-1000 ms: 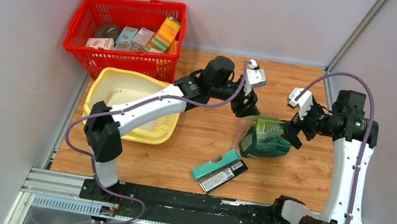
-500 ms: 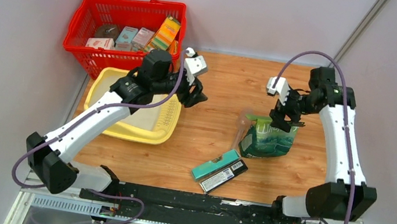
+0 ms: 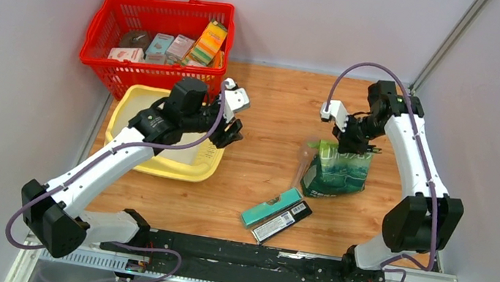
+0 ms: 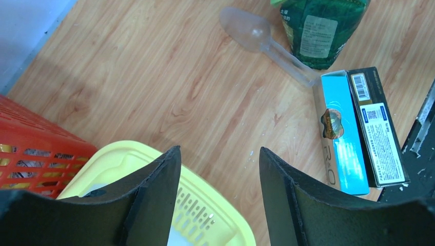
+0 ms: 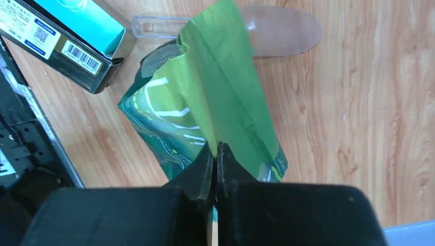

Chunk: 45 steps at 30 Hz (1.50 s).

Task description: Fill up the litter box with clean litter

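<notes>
The pale-yellow litter box (image 3: 176,170) lies at the left, in front of the red basket; its slotted rim (image 4: 225,220) shows under my left gripper. My left gripper (image 3: 231,135) (image 4: 219,149) hangs open over the box's right edge with nothing between its fingers. A green bag (image 3: 337,174) (image 5: 220,92) (image 4: 320,25) stands right of centre. My right gripper (image 3: 349,146) (image 5: 216,144) is shut on the bag's folded top edge. The clean litter is hidden.
A translucent scoop (image 3: 303,159) (image 4: 251,33) (image 5: 277,36) lies beside the bag on its left. Two flat boxes, teal and black (image 3: 278,211) (image 4: 354,133) (image 5: 66,36), lie near the front rail. The red basket (image 3: 152,31) (image 4: 31,143) of packets stands at the back left.
My right gripper moved left over the green bag and closed on its top edge. My left arm pulled back from the bag to the litter box's right edge, still open.
</notes>
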{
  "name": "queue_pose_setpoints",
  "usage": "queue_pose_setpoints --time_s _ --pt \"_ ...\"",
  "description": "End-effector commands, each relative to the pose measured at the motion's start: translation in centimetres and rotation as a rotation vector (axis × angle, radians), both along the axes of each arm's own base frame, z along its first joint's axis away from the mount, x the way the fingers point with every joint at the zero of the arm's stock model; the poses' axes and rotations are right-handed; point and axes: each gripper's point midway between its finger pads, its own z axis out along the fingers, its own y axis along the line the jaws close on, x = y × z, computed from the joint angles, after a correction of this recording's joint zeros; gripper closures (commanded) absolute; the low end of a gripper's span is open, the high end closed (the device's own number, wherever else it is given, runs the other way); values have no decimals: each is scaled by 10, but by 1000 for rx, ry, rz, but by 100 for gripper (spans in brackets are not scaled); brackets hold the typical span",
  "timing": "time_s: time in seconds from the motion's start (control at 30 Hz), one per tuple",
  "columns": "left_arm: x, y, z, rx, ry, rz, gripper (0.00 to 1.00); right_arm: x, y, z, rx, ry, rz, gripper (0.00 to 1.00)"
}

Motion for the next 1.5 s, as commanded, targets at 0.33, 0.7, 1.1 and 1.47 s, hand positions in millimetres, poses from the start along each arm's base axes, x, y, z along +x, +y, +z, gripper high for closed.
queue_pose_setpoints --time_s 0.33,0.7,1.1,1.47 --pt "8 9 -8 61 -26 8 35 58 -1 159 204 -351 -248 100" --pt "22 -48 12 -112 -54 -181 23 77 -42 127 260 -261 -662 21" --pt "52 -238 47 -377 7 -537 21 28 -163 92 442 -51 -1124 0" --pt "33 -285 -26 -296 53 -582 26 -27 -125 6 689 460 -1310 0"
